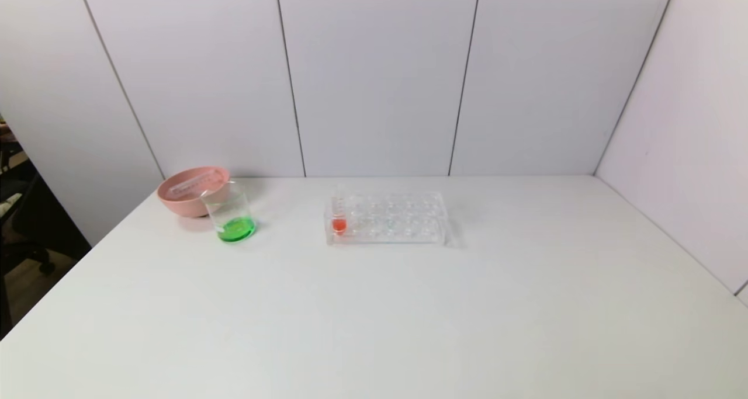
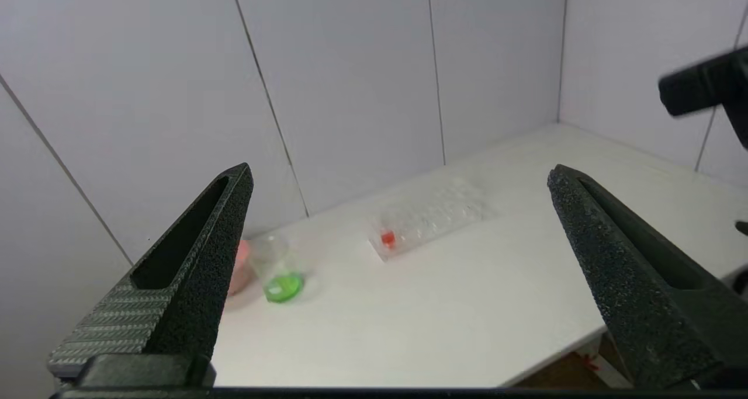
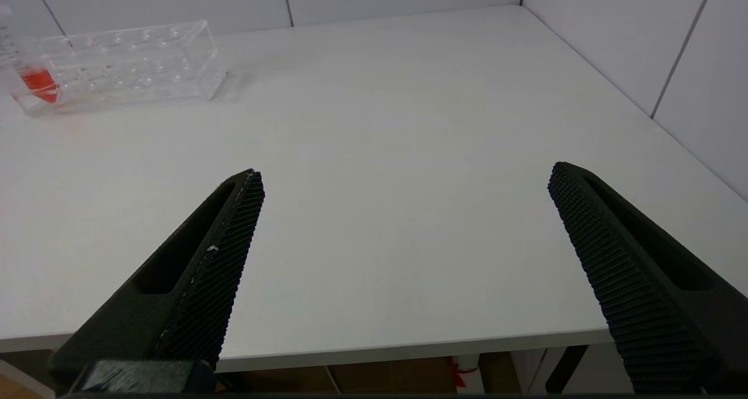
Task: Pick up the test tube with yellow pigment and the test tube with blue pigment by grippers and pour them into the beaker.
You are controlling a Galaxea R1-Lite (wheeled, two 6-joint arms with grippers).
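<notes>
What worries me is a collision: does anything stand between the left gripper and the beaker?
Nothing visible does. Only bare table lies between the open left gripper, held back at the near edge, and the beaker of green liquid. The pink bowl sits beyond the beaker, the tube rack off to its right.

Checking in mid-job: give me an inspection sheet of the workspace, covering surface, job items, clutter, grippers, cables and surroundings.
Surface: white table, no spills seen.
Beaker: upright in front of the pink bowl, holding green liquid.
Yellow and blue test tubes: none seen in the rack; clear tube-like shapes lie in the pink bowl, contents not readable.
Clear tube rack: mid-table, one red-liquid tube standing at its left end.
Clutter: nothing seen.
Left gripper: open, empty, back from the table's near edge.
Right gripper: open, empty, above the table's near edge.
Cables: nothing seen.
Surroundings: white panel walls behind and at the right; dark furniture beyond the left edge.
</notes>
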